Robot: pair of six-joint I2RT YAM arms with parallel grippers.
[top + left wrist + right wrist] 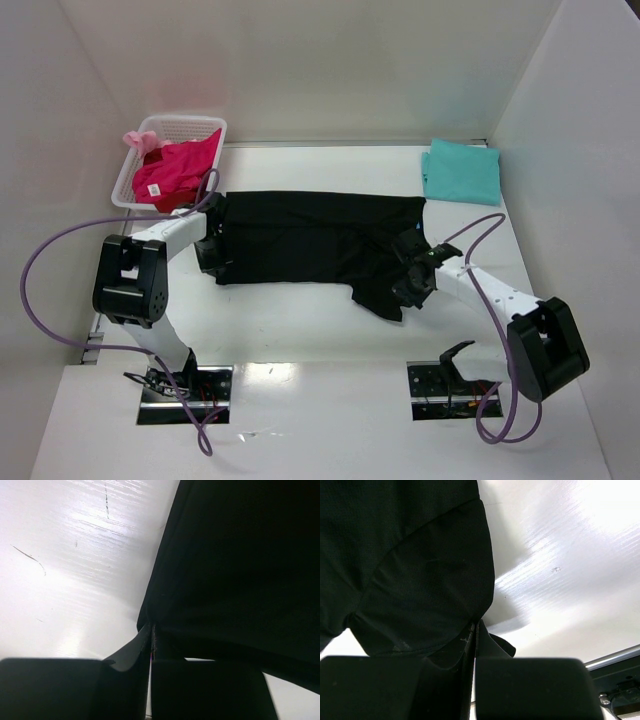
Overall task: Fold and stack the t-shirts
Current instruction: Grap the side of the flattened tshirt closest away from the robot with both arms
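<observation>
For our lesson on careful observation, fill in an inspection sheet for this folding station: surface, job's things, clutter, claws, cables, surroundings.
Surface: white table, glossy, faintly scratched.
Job's things: black t-shirt spread mid-table; teal t-shirt folded at far right; magenta t-shirt crumpled in the white lattice basket.
Clutter: that basket, far left, with pale pink cloth at its corner.
Claws: left claw shut on the black t-shirt's left end; right claw shut on its right end.
Cables: purple cables loop beside both arms.
Surroundings: white walls on three sides.
</observation>
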